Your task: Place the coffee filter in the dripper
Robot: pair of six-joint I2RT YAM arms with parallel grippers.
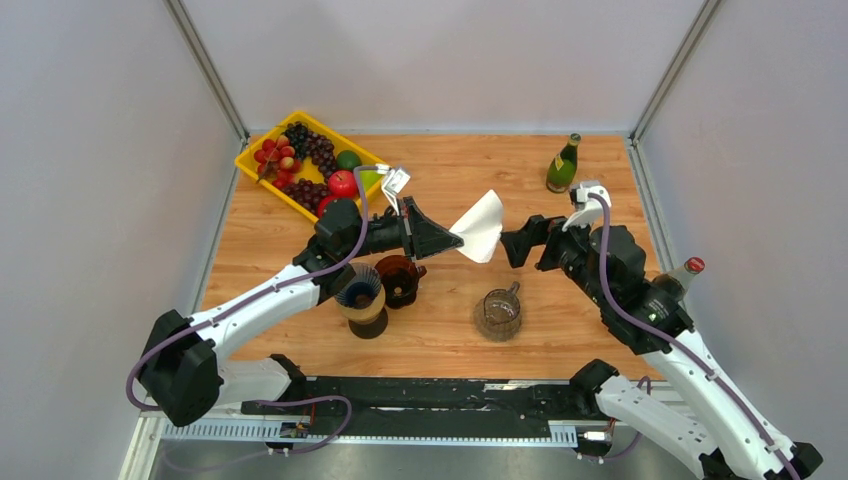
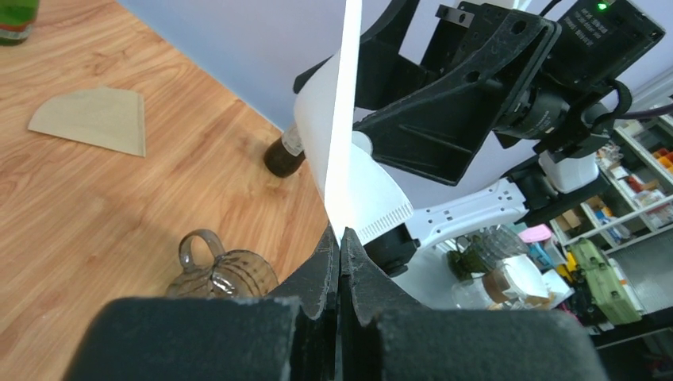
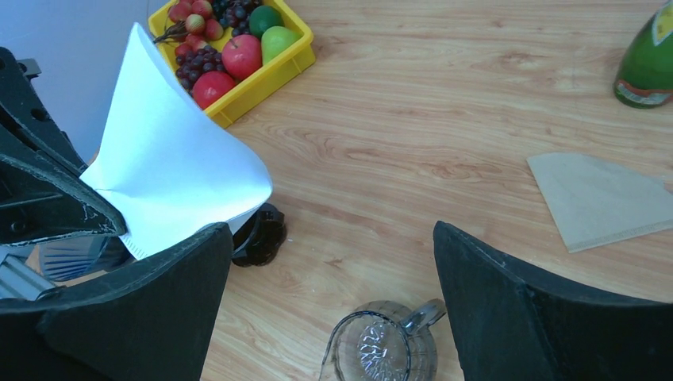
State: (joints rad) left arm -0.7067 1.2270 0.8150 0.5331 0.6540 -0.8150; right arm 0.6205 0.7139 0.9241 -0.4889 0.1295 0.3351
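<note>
Nearest the arm bases, the glass jug (image 1: 498, 313) stands empty, with a ribbed cup (image 1: 360, 292) at its 9 o'clock. Just beyond that cup stands the dripper (image 1: 400, 280), which I take to be the dark brown funnel with a handle, though this is not certain. Nothing lies inside it, so placement is not done. At the dripper's 1 o'clock, lifted off the table, the left gripper (image 1: 445, 240) is pinched tight on one edge of the white coffee filter (image 1: 480, 225), which fans out partly opened. At 3 o'clock of the filter, the right gripper (image 1: 512, 245) has its jaws spread wide and holds nothing; whether it touches the paper cannot be told. Opening the cone, carrying it over and seating it remain. Farther off are a spare brown filter (image 3: 603, 198), a green bottle (image 1: 563, 165) and a fruit tray (image 1: 246, 158).
</note>
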